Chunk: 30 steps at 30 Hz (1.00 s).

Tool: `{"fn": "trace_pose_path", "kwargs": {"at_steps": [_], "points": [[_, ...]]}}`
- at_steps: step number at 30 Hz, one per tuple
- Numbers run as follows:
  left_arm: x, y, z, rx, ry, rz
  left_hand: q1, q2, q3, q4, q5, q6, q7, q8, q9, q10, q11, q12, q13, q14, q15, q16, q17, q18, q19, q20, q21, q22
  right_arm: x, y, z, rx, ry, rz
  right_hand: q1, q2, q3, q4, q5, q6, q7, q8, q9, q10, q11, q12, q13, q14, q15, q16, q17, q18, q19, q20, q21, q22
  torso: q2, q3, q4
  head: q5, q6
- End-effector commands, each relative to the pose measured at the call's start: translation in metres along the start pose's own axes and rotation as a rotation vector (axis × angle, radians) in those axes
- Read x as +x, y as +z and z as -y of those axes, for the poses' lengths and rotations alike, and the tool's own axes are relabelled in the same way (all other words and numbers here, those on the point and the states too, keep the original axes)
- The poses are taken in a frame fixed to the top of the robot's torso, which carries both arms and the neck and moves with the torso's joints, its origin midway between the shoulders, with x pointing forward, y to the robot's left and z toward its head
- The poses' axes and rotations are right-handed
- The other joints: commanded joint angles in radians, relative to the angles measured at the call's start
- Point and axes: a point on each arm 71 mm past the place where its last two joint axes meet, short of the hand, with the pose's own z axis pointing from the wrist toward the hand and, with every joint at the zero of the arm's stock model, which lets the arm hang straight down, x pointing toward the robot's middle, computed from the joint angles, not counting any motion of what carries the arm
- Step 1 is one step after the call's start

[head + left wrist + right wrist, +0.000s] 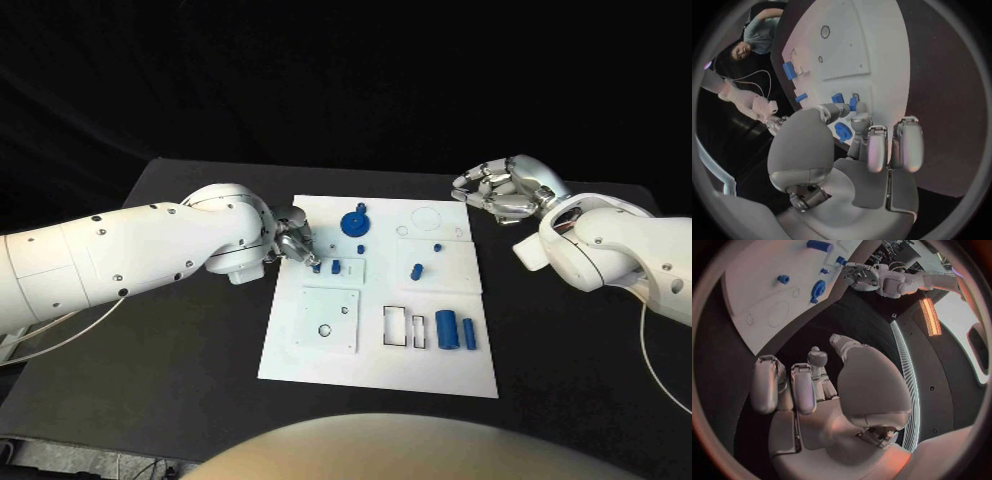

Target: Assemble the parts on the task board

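The left hand (293, 243) is seen at the left edge of the task board (378, 345), fingers curled down onto the board's upper-left area. In the left wrist view the fingertips (856, 121) are bunched around small blue parts; a small blue block (837, 98) lies just beyond them and a second blue piece (842, 131) sits beneath the fingers. A small blue part is most likely pinched between the fingertips.

The right hand (505, 190) is held above the black table (188, 340) off the board's upper-right corner, apart from the board. Its fingers are curled in toward the palm with nothing in them, as confirmed in the right wrist view (817, 390).

On the board, outward from the left hand: a small blue part (336, 267) is noted just beside the fingers, a round blue gear-like part with a stem (353, 221) near the top edge, a small blue peg (415, 269) toward the middle, and another small blue bit (436, 245) above it. Two blue cylinders (447, 325) (469, 335) lie side by side at the lower right, next to two rectangular outlined slots (395, 325). A raised white square plate with a round hole (329, 317) occupies the lower left.
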Motion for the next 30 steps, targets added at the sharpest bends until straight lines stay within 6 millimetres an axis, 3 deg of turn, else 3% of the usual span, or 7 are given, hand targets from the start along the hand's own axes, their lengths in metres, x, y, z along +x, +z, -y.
{"fn": "trace_pose_path", "kwargs": {"at_steps": [1, 30], "points": [[0.0047, 0.0002, 0.0002, -0.01, 0.043, -0.039, 0.0, 0.005, 0.172, -0.167, 0.005, 0.009, -0.007, 0.008, 0.016, 0.008, -0.001, 0.006, 0.003, 0.101, -0.004, 0.006, 0.253, -0.019, 0.008, 0.0, 0.005, 0.082, 0.0016, -0.0002, -0.0007, -0.01, -0.003, -0.016, -0.005, 0.005, 0.0, 0.007, 0.006, -0.006, 0.001, 0.005, -0.001, 0.006, -0.002, 0.004, -0.001, 0.041, -0.007, -0.007, -0.001, 0.011, -0.004, -0.006, -0.007, 0.1, 0.0, 0.0002, 0.0002, 0.001, -0.001], [0.0056, 0.0021, 0.0027, -0.011, 0.058, -0.046, -0.006, -0.002, 0.188, -0.174, 0.008, 0.012, -0.008, 0.017, 0.017, 0.014, -0.002, 0.014, 0.017, 0.101, -0.006, 0.006, 0.253, -0.02, 0.009, -0.002, 0.006, 0.084, 0.0016, -0.0005, -0.0005, -0.01, -0.003, -0.016, -0.005, 0.005, 0.0, 0.007, 0.006, -0.006, 0.001, 0.005, -0.001, 0.006, -0.002, 0.004, -0.001, 0.041, -0.007, -0.007, -0.001, 0.011, -0.004, -0.006, -0.007, 0.1, 0.0, 0.0009, 0.0, 0.001, -0.002]]}}
